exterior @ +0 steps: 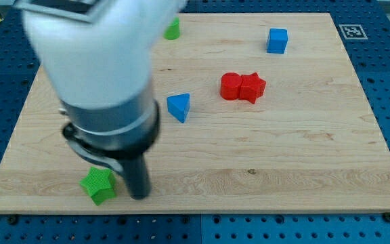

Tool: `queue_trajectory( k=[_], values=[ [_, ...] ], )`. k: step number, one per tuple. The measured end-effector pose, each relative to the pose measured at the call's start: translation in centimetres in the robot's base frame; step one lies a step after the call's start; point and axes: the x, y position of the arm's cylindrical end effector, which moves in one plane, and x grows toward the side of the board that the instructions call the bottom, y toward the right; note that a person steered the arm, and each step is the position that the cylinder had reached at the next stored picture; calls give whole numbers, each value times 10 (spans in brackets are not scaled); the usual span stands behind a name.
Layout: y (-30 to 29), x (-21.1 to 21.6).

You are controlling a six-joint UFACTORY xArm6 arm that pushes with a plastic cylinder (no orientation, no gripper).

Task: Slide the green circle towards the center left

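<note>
My tip [139,196] rests on the counter [303,169] near the view's bottom left, just beside the green star [98,185], which lies to its left, close enough that I cannot tell whether they touch. There is no hand here to open or close, only the bare rod, and it holds nothing; it can only push.

The green circle [172,29], the task's block, sits at the view's top edge, partly hidden behind the arm's pale body, though much of the green shows and its shape is a guess from the task. It is well apart from my tip, so I judge the push has not begun. To drive it to the centre left, the tip would probably need to come round to the circle's far side.

Further out lie a blue triangle [179,107] near the middle, a red round block [231,86] touching a red star [252,87], and a blue cube [277,41] at upper right.
</note>
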Motion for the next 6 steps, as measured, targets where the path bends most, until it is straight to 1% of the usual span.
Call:
queue_trajectory(
  k=[1, 3, 5, 6],
  values=[
    [-50, -14],
    [-59, -14],
    [-60, -127],
    [-21, -172]
  ],
)
